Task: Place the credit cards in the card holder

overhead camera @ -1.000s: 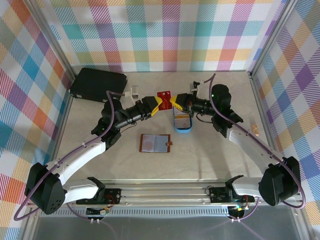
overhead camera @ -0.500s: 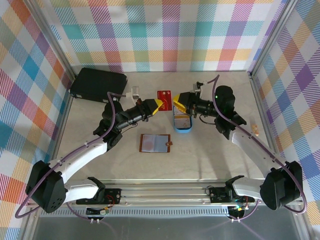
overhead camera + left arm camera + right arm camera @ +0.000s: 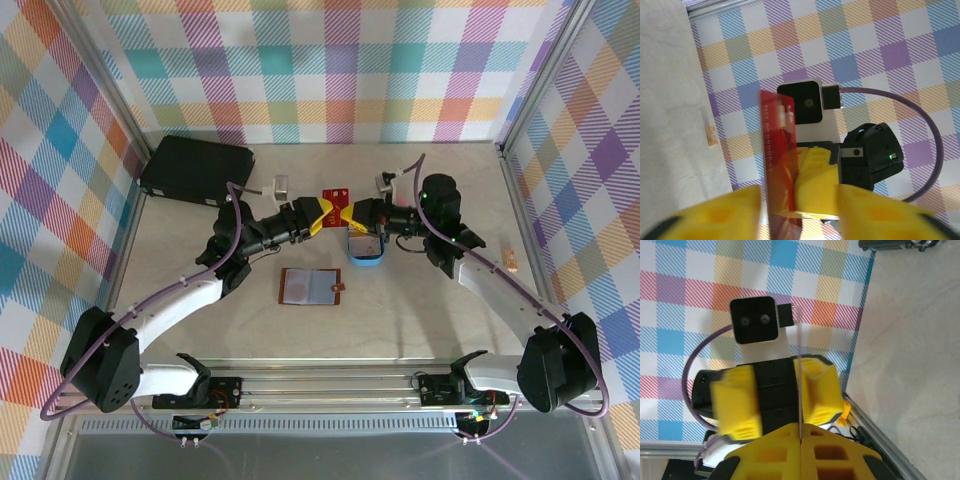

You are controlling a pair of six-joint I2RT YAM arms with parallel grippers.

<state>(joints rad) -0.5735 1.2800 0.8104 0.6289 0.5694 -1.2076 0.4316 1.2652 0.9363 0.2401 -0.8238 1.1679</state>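
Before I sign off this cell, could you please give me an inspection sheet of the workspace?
Surface: pale table, no spills seen.
Job's things: red card between left gripper and right gripper; wallet open on the table.
Clutter: blue tray beneath right gripper; black case far left; small orange item by right wall.
Grippers: right shut on card; left open around it.
Cables: purple cables along both arms.
Surroundings: plaid walls.

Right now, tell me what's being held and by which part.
The red credit card, pinched at one end by the shut right gripper. Its other end sits inside the open left gripper, which isn't clamping it.
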